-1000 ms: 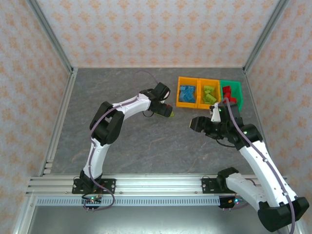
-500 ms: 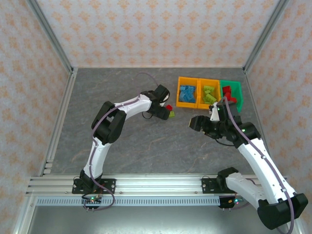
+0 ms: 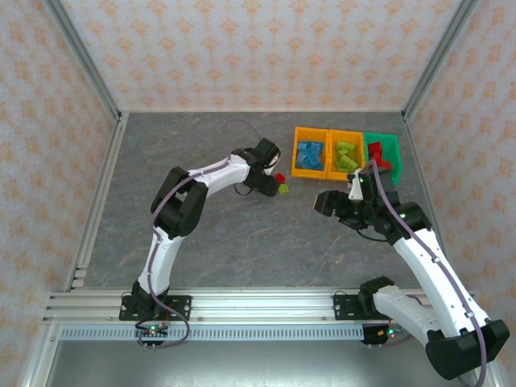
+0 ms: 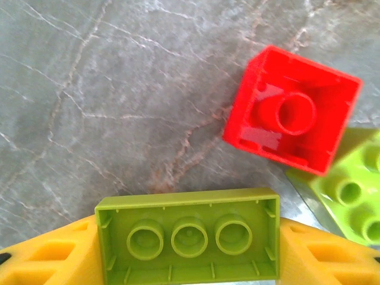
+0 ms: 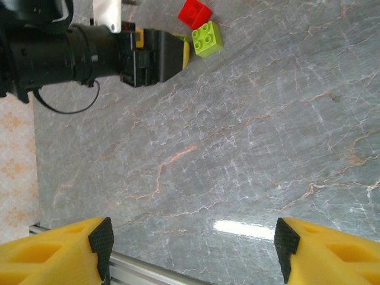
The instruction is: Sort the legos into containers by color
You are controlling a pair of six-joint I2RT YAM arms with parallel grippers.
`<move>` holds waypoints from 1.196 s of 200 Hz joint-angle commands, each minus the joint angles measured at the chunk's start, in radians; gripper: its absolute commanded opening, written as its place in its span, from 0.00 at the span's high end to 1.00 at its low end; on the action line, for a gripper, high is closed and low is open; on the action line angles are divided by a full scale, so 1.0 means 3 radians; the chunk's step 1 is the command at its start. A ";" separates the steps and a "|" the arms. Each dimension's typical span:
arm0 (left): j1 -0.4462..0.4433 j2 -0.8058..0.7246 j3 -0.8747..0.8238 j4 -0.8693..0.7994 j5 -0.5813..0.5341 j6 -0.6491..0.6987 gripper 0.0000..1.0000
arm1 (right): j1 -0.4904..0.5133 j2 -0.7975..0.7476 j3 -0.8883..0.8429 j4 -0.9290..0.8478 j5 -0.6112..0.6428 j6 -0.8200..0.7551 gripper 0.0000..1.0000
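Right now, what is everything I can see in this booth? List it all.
table: one, grey marbled.
bins: three, two orange and one green, joined in a row far right.
blue bricks: several, left orange bin.
lime bricks: several, middle orange bin.
red bricks: a few, green bin.
loose red brick: one, on the table.
loose lime brick: one, beside it.
third lime brick: one, between the left fingers.
left fingers: two, yellow, at that brick's ends.
right fingers: two, yellow, apart, nothing between.
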 commanded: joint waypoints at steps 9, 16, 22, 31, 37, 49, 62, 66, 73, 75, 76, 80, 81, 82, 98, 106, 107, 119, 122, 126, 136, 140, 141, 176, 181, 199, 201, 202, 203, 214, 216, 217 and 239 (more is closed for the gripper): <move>-0.0254 -0.0721 -0.0150 0.0091 0.0202 -0.0112 0.42 | 0.0012 -0.0136 0.0124 0.0023 0.0384 0.0193 0.26; -0.0359 -0.0833 -0.0137 0.0149 0.0189 -0.0133 0.42 | 0.0012 -0.0184 0.0144 0.0026 0.0542 0.0246 0.26; -0.0458 -0.0892 -0.0099 0.0205 0.0162 -0.0150 0.42 | 0.0013 -0.0245 0.0156 0.0038 0.0691 0.0308 0.26; -0.0609 -0.0917 0.0000 0.0299 0.0114 -0.0164 0.42 | 0.0012 -0.0347 0.0159 0.0064 0.0910 0.0404 0.26; -0.0702 -0.0883 0.0094 0.0357 0.0072 -0.0165 0.41 | 0.0009 -0.0419 0.0147 0.0090 0.1049 0.0465 0.26; -0.0819 -0.0714 0.0345 0.0466 -0.0001 -0.0154 0.41 | 0.0009 -0.0572 0.0118 0.0129 0.1277 0.0588 0.26; -0.0834 -0.0398 0.0738 0.0520 -0.0052 -0.0122 0.41 | 0.0012 -0.0734 0.0069 0.0154 0.1429 0.0701 0.26; -0.0828 -0.0285 0.0861 0.0536 -0.0089 -0.0110 0.41 | 0.0010 -0.0780 0.0056 0.0154 0.1463 0.0727 0.26; -0.0815 -0.0085 0.1122 0.0519 -0.0141 -0.0075 0.42 | 0.0013 -0.0860 0.0033 0.0144 0.1499 0.0766 0.26; -0.0812 -0.0027 0.1200 0.0503 -0.0152 -0.0057 0.42 | 0.0013 -0.0881 0.0027 0.0143 0.1504 0.0773 0.26; -0.0812 0.0008 0.1241 0.0497 -0.0154 -0.0048 0.42 | 0.0013 -0.0894 0.0025 0.0141 0.1511 0.0775 0.26; -0.0809 0.0143 0.1437 0.0463 -0.0173 -0.0016 0.42 | 0.0013 -0.0931 0.0015 0.0132 0.1517 0.0782 0.26; -0.0807 0.0172 0.1477 0.0454 -0.0178 -0.0007 0.42 | 0.0013 -0.0942 0.0012 0.0132 0.1520 0.0783 0.26; -0.0807 0.0200 0.1535 0.0447 -0.0183 0.0000 0.42 | 0.0010 -0.0952 0.0010 0.0127 0.1521 0.0783 0.26; -0.0791 0.0707 0.2294 0.0298 -0.0173 0.0120 0.41 | 0.0013 -0.1063 -0.0017 0.0023 0.1568 0.0790 0.26; -0.0795 0.0945 0.2682 0.0239 -0.0163 0.0181 0.41 | 0.0012 -0.1106 -0.0041 -0.0024 0.1583 0.0782 0.26; -0.0793 0.0980 0.2723 0.0232 -0.0165 0.0188 0.41 | 0.0012 -0.1111 -0.0045 -0.0027 0.1583 0.0783 0.26; -0.0787 0.1279 0.3174 0.0251 -0.0222 0.0249 0.41 | 0.0012 -0.1159 -0.0091 -0.0074 0.1595 0.0790 0.26; -0.0788 0.1335 0.3264 0.0279 -0.0249 0.0257 0.41 | 0.0011 -0.1168 -0.0106 -0.0077 0.1586 0.0799 0.26; -0.0786 0.1404 0.3348 0.0340 -0.0288 0.0271 0.41 | 0.0013 -0.1183 -0.0132 -0.0070 0.1575 0.0799 0.26; -0.0777 0.1516 0.3436 0.0550 -0.0366 0.0329 0.41 | 0.0011 -0.1215 -0.0191 -0.0047 0.1546 0.0823 0.26; -0.0774 0.1540 0.3435 0.0647 -0.0390 0.0350 0.41 | 0.0013 -0.1220 -0.0204 -0.0042 0.1540 0.0825 0.26; -0.0772 0.1546 0.3435 0.0669 -0.0399 0.0354 0.41 | 0.0013 -0.1222 -0.0208 -0.0041 0.1536 0.0824 0.26; -0.0763 0.1664 0.3449 0.1111 -0.0580 0.0527 0.28 | 0.0011 -0.1212 -0.0237 -0.0006 0.1518 0.0779 0.26; -0.0763 0.1660 0.3454 0.1115 -0.0571 0.0530 0.25 | 0.0012 -0.1205 -0.0237 0.0002 0.1522 0.0771 0.26; -0.0765 0.1601 0.3455 0.1071 -0.0501 0.0496 0.18 | 0.0008 -0.1179 -0.0269 0.0037 0.1528 0.0771 0.26; -0.0768 0.1590 0.3455 0.1059 -0.0496 0.0491 0.18 | 0.0010 -0.1174 -0.0275 0.0045 0.1524 0.0771 0.26; -0.0766 0.1583 0.3455 0.1054 -0.0495 0.0489 0.18 | 0.0011 -0.1173 -0.0277 0.0046 0.1523 0.0770 0.26; -0.0766 0.1578 0.3455 0.1041 -0.0492 0.0485 0.17 | 0.0012 -0.1170 -0.0280 0.0048 0.1520 0.0771 0.26; -0.0770 0.1504 0.3450 0.0934 -0.0483 0.0437 0.16 | 0.0010 -0.1144 -0.0293 0.0079 0.1490 0.0779 0.26; -0.0770 0.1489 0.3449 0.0910 -0.0484 0.0423 0.16 | 0.0011 -0.1140 -0.0297 0.0084 0.1484 0.0781 0.26; -0.0773 0.1479 0.3449 0.0900 -0.0481 0.0417 0.16 | 0.0012 -0.1136 -0.0295 0.0083 0.1483 0.0780 0.26; -0.0766 0.1199 0.3274 0.0655 -0.0442 0.0275 0.16 | 0.0011 -0.1092 -0.0298 0.0091 0.1486 0.0763 0.26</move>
